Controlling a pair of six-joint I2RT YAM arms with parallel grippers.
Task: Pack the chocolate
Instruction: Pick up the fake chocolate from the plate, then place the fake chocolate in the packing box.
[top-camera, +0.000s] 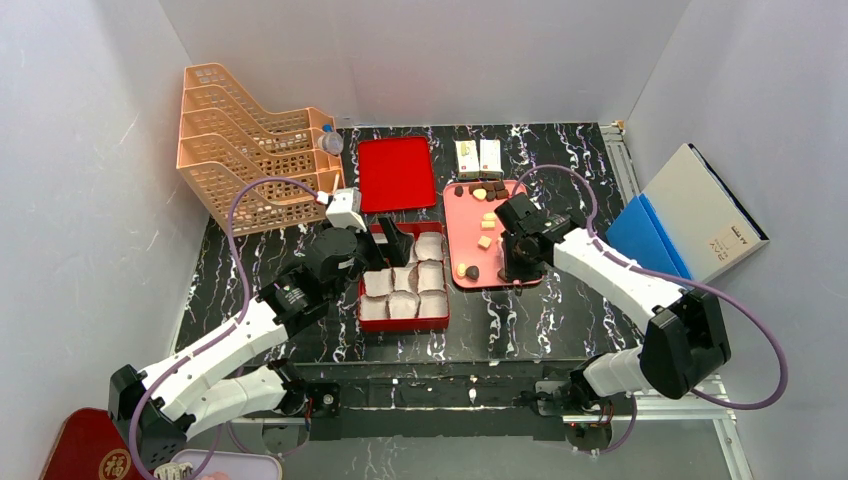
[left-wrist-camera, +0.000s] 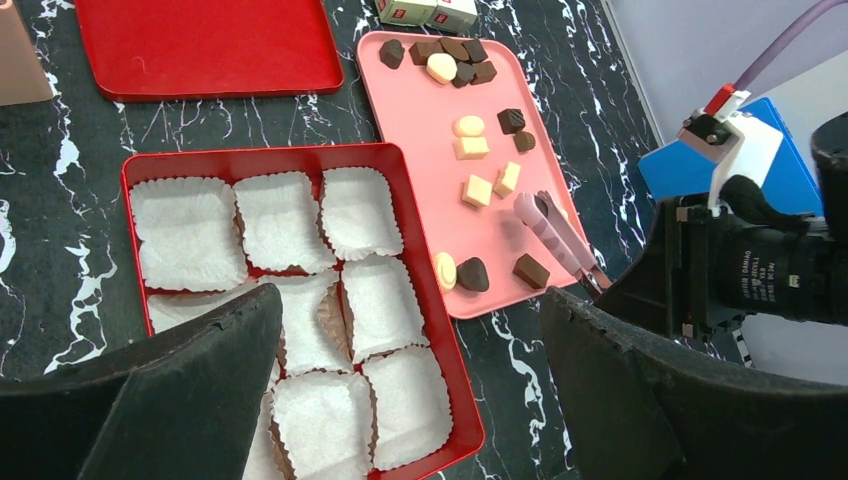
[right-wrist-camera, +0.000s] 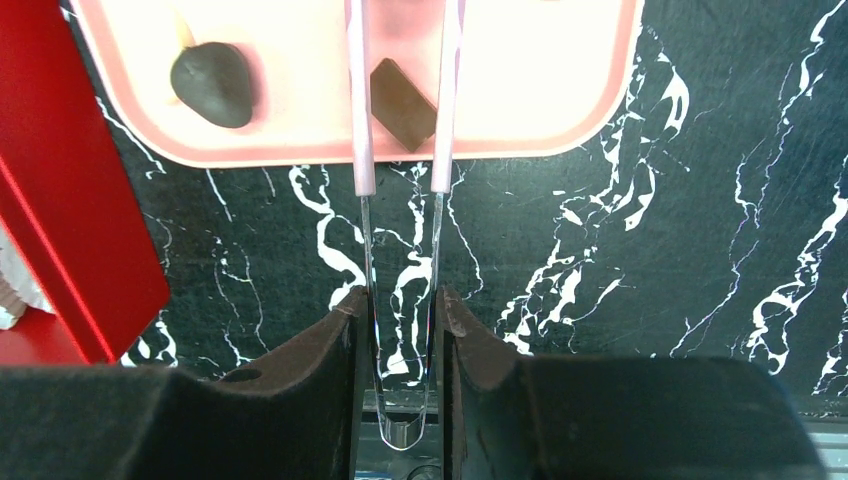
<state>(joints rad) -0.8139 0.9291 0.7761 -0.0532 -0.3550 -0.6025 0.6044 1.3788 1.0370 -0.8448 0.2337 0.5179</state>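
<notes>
Jaws of the left gripper (left-wrist-camera: 410, 310) stood wide apart with nothing between them, over a red box (left-wrist-camera: 424, 232) lined with white paper cups (left-wrist-camera: 188, 232). Right gripper (right-wrist-camera: 400, 300) jaws were clamped on the looped end of pink-tipped tongs (right-wrist-camera: 360, 120), whose arms reached out over the near edge of a pink tray (left-wrist-camera: 420, 110).

All the chocolate (left-wrist-camera: 477, 190) lay on that tray, just right of the box: a dark-and-pale cluster at the far end, pale squares and a dark piece mid-tray, and a pale round, a dark lump and a brown block (right-wrist-camera: 403, 103) near the front. In the right wrist view the block showed between the tong arms; whether they touched it could not be told. No cup in view held a piece.

A red lid (left-wrist-camera: 205, 45) lay beyond the box, and two small cartons (left-wrist-camera: 425, 12) sat past the tray.
</notes>
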